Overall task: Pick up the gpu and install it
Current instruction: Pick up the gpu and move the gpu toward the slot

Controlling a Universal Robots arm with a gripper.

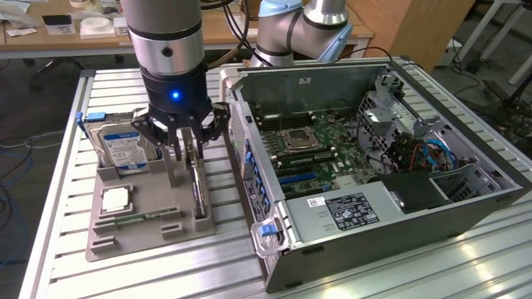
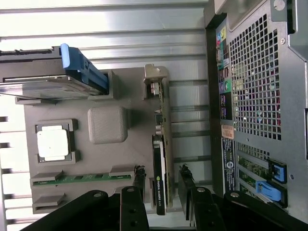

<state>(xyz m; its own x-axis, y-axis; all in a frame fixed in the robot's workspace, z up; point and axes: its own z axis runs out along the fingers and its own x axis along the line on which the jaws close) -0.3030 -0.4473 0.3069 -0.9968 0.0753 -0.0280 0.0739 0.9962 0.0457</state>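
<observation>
1. In the exterior view, the arm is hanging its tool (image 1: pixel 188 144) low over a grey holder tray (image 1: pixel 158 233) that is sitting on the slotted metal counter (image 1: pixel 166 274).
2. The gpu (image 1: pixel 199 193) is standing on its long edge in a slot of that tray, on the side nearest the computer case (image 1: pixel 349 212), and the tool's fingers are reaching down on both sides of its upper edge.
3. A blue-labelled hard drive (image 1: pixel 124 148) is standing upright at the tray's far corner, towards the exterior view's left. A square processor (image 1: pixel 114 199) is lying flat and a slim green memory stick (image 1: pixel 137 218) is standing on its long edge nearer the camera.
4. The case is lying on its side just beside the tray, its panel off and its motherboard (image 1: pixel 312 156) showing.
5. In the wrist view, the tool (image 2: pixel 162 177) is straddling the gpu (image 2: pixel 161 134). Its black fingers (image 2: pixel 139 179) are standing spread, with a gap showing between each one and the card, so the tool is released and gripping nothing.
6. The card's silvery bracket (image 2: pixel 155 79) is sitting at the end farthest from the tool.
7. The hard drive (image 2: pixel 43 79), processor (image 2: pixel 52 143) and memory stick (image 2: pixel 82 178) are resting in their own tray pockets, apart from the card.
</observation>
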